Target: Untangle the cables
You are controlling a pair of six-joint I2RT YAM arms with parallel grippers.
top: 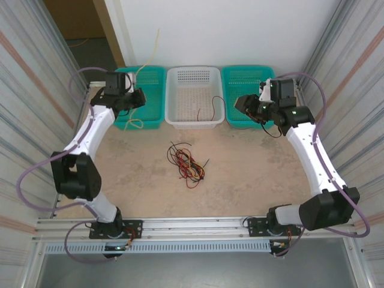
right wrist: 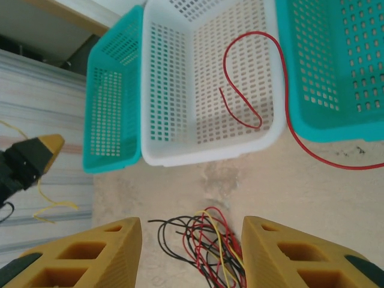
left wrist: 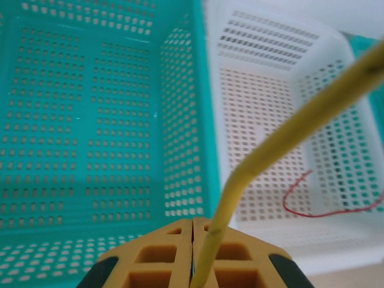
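While cables (top: 185, 161) tangle mid-table, baskets (top: 195, 124) border.

No writing, label, brand, number or sign can be read anywhere in these views

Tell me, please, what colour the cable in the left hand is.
Yellow: the cable pinched in the left hand shows best in the left wrist view.

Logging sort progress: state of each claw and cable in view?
left claw: shut on yellow cable
right claw: open, holding nothing
yellow cable: gripped, bent
red cable: draped over white basket rim, one end inside
cable pile: tangled on table
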